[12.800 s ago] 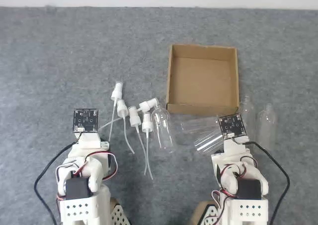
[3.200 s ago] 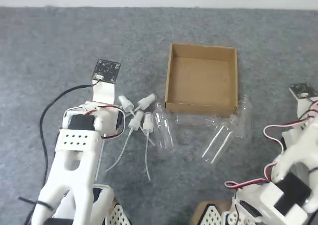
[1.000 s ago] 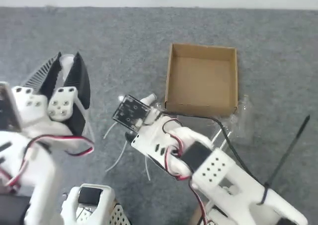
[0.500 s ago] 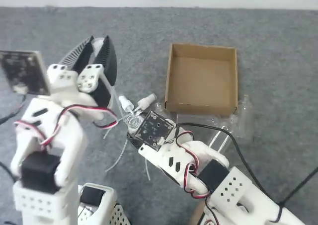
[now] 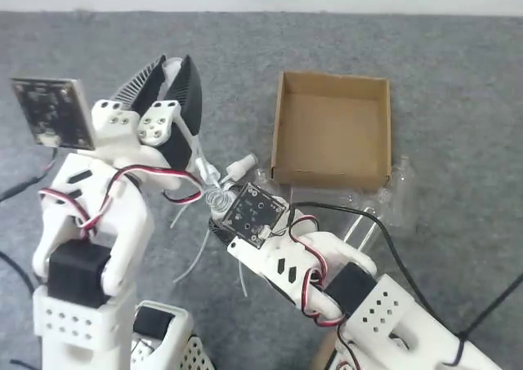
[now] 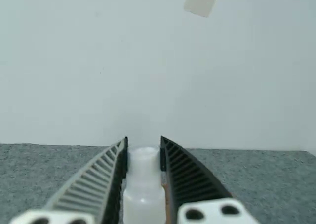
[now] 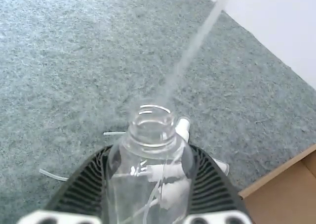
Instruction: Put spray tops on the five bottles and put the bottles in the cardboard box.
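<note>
Barely begun. Gripping a spray top point(image 6: 143, 194) in left end effector point(image 6: 143, 142), a bottle point(image 7: 148, 135) in right end effector point(image 7: 150, 152). Yet to cap any or fill cardboard box point(image 5: 278, 125) at 2 o'clock.

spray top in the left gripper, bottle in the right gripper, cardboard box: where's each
spray top point(image 6: 143, 197): left wrist view, on its white collar
bottle point(image 7: 149, 135): right wrist view, on its clear neck
cardboard box point(image 5: 333, 133): high view, on its bare floor

Open room spans the tabletop's point(image 5: 82, 51) far-left corner; loose spray tops point(image 5: 238, 167) and bottles point(image 5: 400, 197) crowd the cardboard box's point(image 5: 331, 176) near wall.
</note>
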